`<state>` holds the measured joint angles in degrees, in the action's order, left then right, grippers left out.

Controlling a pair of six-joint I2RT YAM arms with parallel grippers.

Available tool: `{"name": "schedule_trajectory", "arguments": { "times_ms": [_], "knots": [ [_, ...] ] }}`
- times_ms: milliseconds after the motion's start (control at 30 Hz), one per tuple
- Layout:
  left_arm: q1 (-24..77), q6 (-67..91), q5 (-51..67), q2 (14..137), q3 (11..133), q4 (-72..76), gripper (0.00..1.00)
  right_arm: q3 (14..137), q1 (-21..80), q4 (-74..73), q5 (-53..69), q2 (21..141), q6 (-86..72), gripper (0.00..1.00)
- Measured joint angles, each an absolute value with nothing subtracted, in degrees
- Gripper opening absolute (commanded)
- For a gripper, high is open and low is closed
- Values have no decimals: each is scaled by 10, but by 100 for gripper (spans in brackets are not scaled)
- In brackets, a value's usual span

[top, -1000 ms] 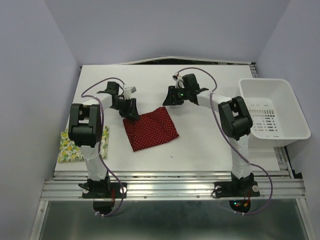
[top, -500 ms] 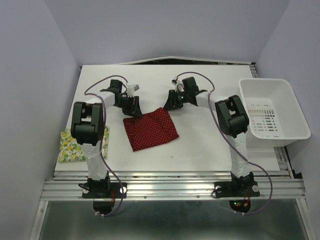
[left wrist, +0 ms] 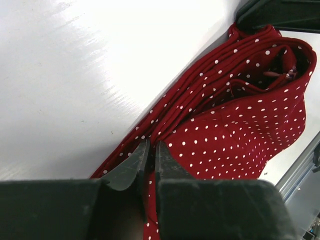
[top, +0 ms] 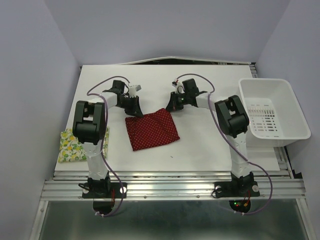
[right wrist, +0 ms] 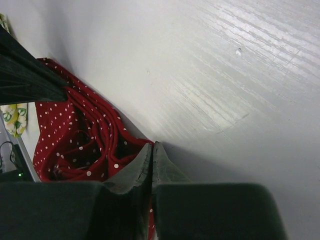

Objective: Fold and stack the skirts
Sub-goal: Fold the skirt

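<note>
The dark red polka-dot skirt (top: 151,128) lies flat, folded into a rough square, mid-table. My left gripper (top: 136,113) is down near the middle of its far edge, and in the left wrist view (left wrist: 151,145) the jaws are pinched on a ridge of the red cloth (left wrist: 240,130). My right gripper (top: 170,107) is at the far right corner. Its jaws (right wrist: 152,145) are pressed together on the edge of the bunched red fabric (right wrist: 75,135). The lemon-print skirt (top: 75,142) lies folded at the table's left edge, away from both grippers.
A white plastic bin (top: 272,115) stands at the right edge of the white table (top: 210,145). Purple walls close in on the left, right and back. The arm bases sit on a metal rail at the near edge.
The right gripper has dropped onto the far right corner of the red skirt, the left has moved a little right along the far edge, and both have closed from open to pinched. The skirt's far edge has bunched slightly.
</note>
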<state>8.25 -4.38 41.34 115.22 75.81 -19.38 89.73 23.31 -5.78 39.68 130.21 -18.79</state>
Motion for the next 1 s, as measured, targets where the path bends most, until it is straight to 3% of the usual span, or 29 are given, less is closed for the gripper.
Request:
{"name": "schedule_trajectory", "arguments": {
  "times_ms": [133, 600, 1000],
  "knots": [
    [83, -47, 410, 1143, 754, -198, 3, 891, 233, -53, 390, 1300, -187, 1],
    [83, -77, 391, 1076, 726, -231, 0, 872, 233, -47, 353, 1285, -180, 1],
    [74, -77, 375, 1076, 722, -232, 14, 864, 234, -46, 346, 1278, -177, 1]
  ]
}}
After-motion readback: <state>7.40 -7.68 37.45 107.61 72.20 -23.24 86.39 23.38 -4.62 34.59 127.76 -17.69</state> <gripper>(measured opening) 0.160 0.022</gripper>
